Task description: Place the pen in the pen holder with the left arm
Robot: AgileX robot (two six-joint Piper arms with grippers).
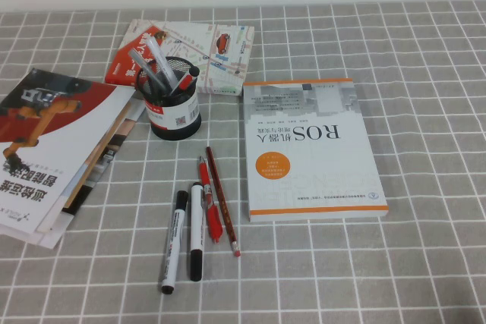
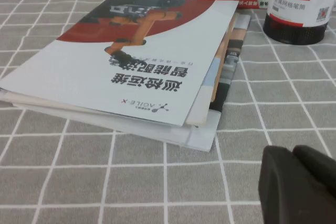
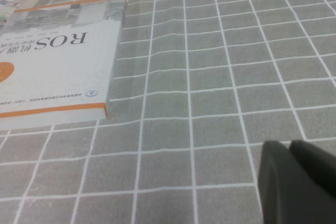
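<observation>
The pen (image 1: 174, 240), a marker with black cap, white barrel and black end, lies on the checked cloth near the front. Beside it lie a white-barrelled marker (image 1: 197, 231), a red pen (image 1: 209, 199) and a red pencil (image 1: 222, 201). The pen holder (image 1: 173, 108), a black mesh cup with a red-and-white label, stands behind them with several pens in it. It also shows in the left wrist view (image 2: 296, 11). My left gripper (image 2: 292, 153) is shut and empty, low over the cloth near the booklets. My right gripper (image 3: 289, 145) is shut and empty over bare cloth. Neither arm shows in the high view.
A stack of booklets (image 1: 53, 149) lies at the left, also in the left wrist view (image 2: 131, 61). A ROS book (image 1: 311, 149) lies right of the pens and shows in the right wrist view (image 3: 52, 72). A map leaflet (image 1: 197, 55) lies behind the holder.
</observation>
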